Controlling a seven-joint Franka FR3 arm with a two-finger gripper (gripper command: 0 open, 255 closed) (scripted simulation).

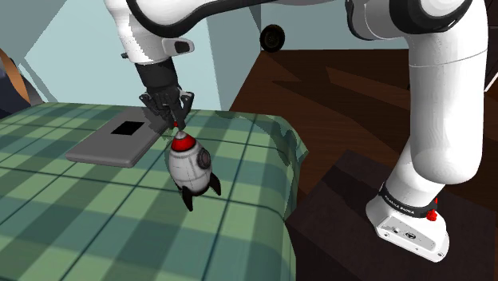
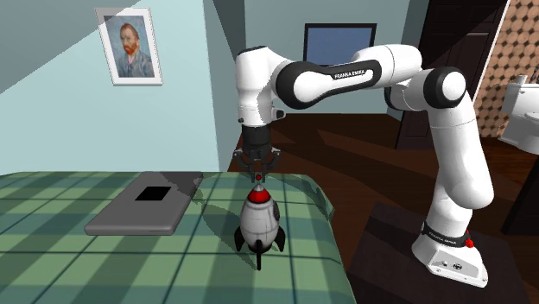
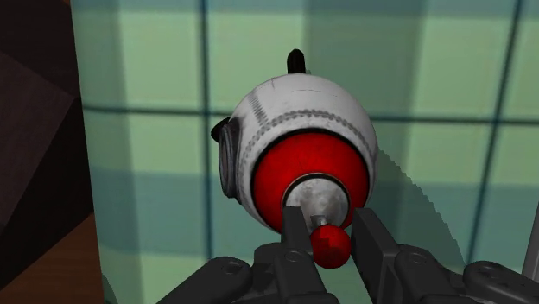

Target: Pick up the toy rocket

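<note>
The toy rocket [image 1: 190, 164] has a white-grey body, a red nose cone, black fins and a small red ball at its tip. It stands nearly upright on the green plaid bed [image 1: 88, 215], near the bed's edge on the shoulder view's right. My gripper [image 1: 175, 121] comes straight down over it, the fingers shut on the tip. In the wrist view the gripper [image 3: 332, 245] clasps the red ball from both sides, with the rocket [image 3: 298, 142] body below. The second exterior view shows the gripper [image 2: 257, 177] on top of the rocket [image 2: 258, 223]. I cannot tell whether the fins touch the cover.
A flat grey slab [image 1: 112, 144] with a black rectangle lies on the bed beside the rocket, toward the shoulder view's left. The bed's edge [image 1: 289, 199] drops to a dark wooden floor [image 1: 343, 104]. The arm's base [image 1: 409, 227] stands beyond that edge. A portrait [image 2: 129, 45] hangs on the wall.
</note>
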